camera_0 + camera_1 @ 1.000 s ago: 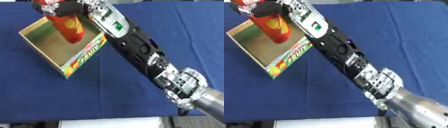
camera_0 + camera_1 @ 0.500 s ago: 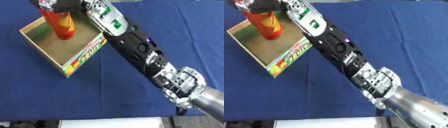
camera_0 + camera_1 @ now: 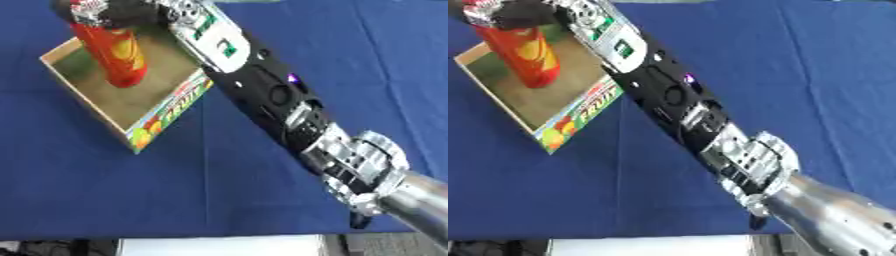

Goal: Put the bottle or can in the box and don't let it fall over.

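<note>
Now the red bottle (image 3: 112, 55) stands inside the open cardboard box (image 3: 166, 107), its base on the box floor toward the far-left corner, leaning slightly with its top tipped away from the box's printed front wall. The right hand (image 3: 118, 11) reaches in from above that wall, its dark fingers curled round the bottle's body, so the bottle is grasped and not yet standing on its own. The box lies on the table (image 3: 350, 60), covered in blue cloth, near the table's far-left part. Judged from this, the placing is nearly complete: what is left is to let go without tipping the bottle and to draw the hand clear of the box. Compared with one second earlier, the bottle has barely moved: it was already inside the box in about the same place, and the forearm has hardly shifted either. The left hand shows in neither view.
</note>
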Available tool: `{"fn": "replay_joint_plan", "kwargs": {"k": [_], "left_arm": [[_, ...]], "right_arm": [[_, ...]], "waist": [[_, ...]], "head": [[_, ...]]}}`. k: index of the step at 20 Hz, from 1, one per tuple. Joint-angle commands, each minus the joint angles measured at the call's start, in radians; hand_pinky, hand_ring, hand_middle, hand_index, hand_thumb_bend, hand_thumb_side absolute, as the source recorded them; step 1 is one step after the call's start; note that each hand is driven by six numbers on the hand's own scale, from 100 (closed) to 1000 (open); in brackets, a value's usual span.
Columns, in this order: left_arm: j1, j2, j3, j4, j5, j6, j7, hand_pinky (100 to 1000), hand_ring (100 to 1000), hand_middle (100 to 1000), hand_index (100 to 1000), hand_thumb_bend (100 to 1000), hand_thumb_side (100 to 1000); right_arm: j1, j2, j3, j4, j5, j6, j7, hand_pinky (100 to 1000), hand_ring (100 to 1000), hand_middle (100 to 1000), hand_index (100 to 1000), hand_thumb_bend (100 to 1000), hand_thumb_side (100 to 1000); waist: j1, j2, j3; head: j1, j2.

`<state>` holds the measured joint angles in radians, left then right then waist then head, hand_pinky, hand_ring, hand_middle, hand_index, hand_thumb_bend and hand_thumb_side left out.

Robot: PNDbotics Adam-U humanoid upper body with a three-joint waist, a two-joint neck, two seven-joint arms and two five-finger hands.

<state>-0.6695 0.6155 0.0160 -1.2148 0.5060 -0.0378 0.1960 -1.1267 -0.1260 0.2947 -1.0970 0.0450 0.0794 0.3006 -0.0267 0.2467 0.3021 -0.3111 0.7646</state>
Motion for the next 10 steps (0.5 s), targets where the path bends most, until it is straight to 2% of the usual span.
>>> {"fn": "replay_joint_plan", "kwargs": {"k": [1,3,10], "left_arm": [[-0.019,0.029,0.009,-0.016,0.001,-0.004,-0.003,756,932,906,899,538,1000],[-0.018,0.030,0.009,-0.015,0.001,-0.004,-0.003,756,932,905,899,524,993],[-0.015,0.030,0.009,-0.012,0.002,-0.004,-0.004,756,931,905,899,528,999]], "right_arm": [[-0.022,0.003,-0.010,-0.001,0.003,-0.009,0.037,1000,1000,1000,1000,513,100],[-0.020,0.002,-0.014,0.005,0.002,-0.007,0.053,1000,1000,1000,1000,359,100],[-0.018,-0.004,-0.021,-0.010,-0.020,-0.001,0.043,993,1000,1000,1000,475,100]], "waist": [[0.011,-0.014,0.000],[0.013,-0.014,-0.001],[0.015,-0.013,-0.004]], "head": [[-0.003,0.005],[-0.002,0.005],[0.001,0.005]]}}
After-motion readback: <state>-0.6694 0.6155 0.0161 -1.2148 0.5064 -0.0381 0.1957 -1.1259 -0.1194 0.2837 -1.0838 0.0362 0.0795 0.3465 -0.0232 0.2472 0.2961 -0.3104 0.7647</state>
